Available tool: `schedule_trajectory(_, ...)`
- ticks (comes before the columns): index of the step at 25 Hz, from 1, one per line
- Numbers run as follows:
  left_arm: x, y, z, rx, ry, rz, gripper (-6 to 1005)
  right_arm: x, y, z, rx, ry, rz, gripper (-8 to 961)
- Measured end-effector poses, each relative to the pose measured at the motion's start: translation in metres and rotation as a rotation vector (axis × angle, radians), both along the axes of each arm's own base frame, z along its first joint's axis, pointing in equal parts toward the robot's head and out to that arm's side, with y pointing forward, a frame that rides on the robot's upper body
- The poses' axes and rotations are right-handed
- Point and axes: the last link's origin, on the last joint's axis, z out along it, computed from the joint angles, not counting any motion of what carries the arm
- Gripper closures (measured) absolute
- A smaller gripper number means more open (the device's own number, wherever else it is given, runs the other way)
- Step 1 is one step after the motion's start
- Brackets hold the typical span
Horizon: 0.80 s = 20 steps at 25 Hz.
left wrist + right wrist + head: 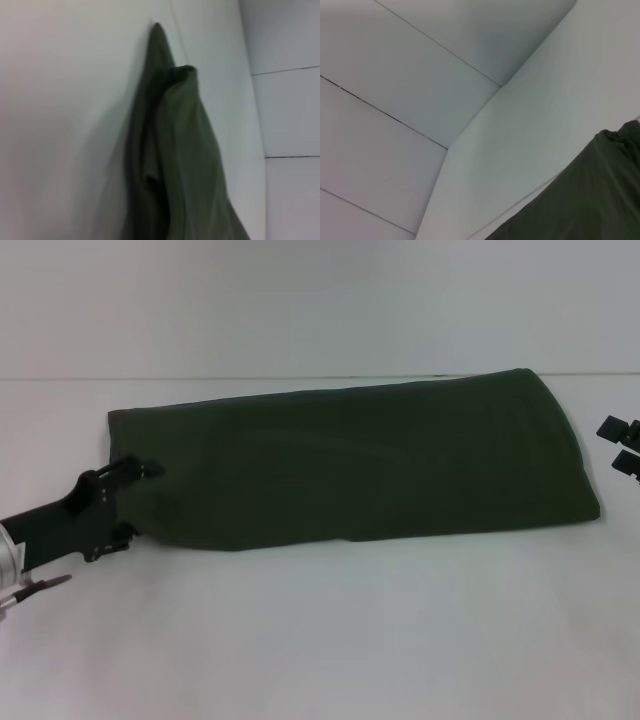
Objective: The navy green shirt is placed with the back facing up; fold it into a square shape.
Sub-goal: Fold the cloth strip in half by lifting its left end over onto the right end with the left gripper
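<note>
Head view first, reading from your left: the left hand (140, 498) sits at the shirt's (360, 465) left end, its two fingers spread, one over the cloth near the top and one lower at the edge. I can't tell for sure whether they pinch fabric; they look apart, straddling the end of the cloth. In the left wrist view the shirt (175, 165) shows raised, bunched folds close to the camera, but that end seems to be lying loose.

Moving right, the shirt lies across the middle of the tabletop (330, 630) as a long, narrow band, plain side showing, no lettering visible. Judging by that shape, the lengthwise folds look done: sleeves and sides appear tucked in.

At the far right, the right hand (620, 445) hangs just past the shirt's right end, clear of it, fingers apart.

What's left, as I judge it, is folding the band end over end to make it square.
</note>
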Motion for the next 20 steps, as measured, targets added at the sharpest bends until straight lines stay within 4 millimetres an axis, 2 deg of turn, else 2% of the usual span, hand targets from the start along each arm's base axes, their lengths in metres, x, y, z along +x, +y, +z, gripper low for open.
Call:
schedule_trajectory(6,-0.004,-0.006,-0.006,-0.043,0.005,0.029,67,-0.001,0.001,-0.001,0.000,0.000,0.000,27)
schedule_trajectory(16,-0.005,0.002,-0.008,-0.038,0.043,0.048,67,-0.001,0.002,-0.001,0.001,0.000,0.000,27)
schedule_trajectory(20,0.005,0.009,-0.004,0.031,0.050,-0.036,67,-0.001,0.002,0.000,0.004,0.000,-0.002,27)
